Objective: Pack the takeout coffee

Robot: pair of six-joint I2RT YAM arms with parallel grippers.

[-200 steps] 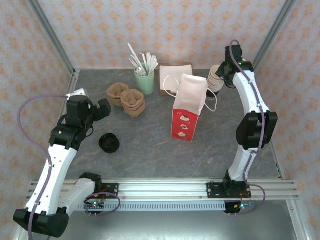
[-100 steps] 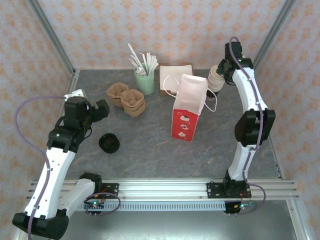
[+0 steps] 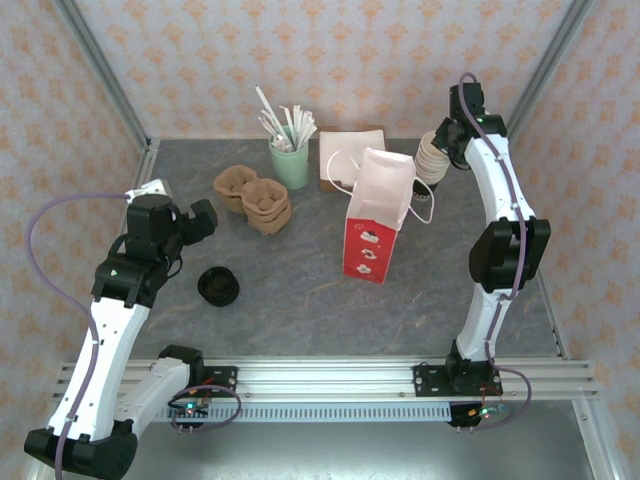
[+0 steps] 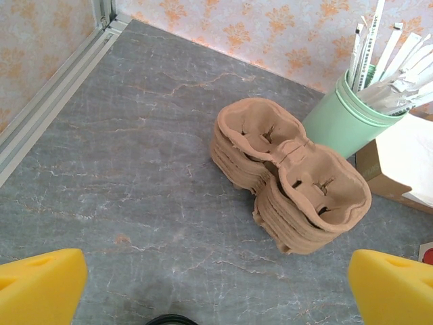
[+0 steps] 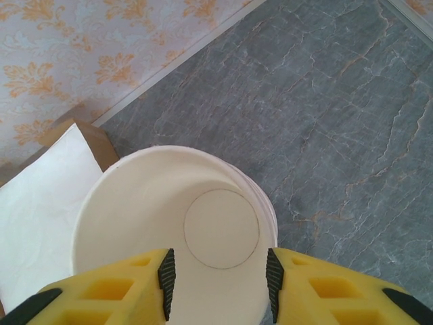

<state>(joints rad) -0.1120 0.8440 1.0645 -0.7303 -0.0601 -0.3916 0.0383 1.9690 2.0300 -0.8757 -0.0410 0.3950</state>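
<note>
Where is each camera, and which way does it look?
Top external: high behind the arms, looking down at the table; left arm and right arm show.
Left wrist: looks forward and down at the cup carriers; left gripper fingertips in the bottom corners.
Right wrist: looks down into the cream cups; right gripper fingers at the bottom.
Shared: top and left wrist both show the cup carriers and mint cup.
</note>
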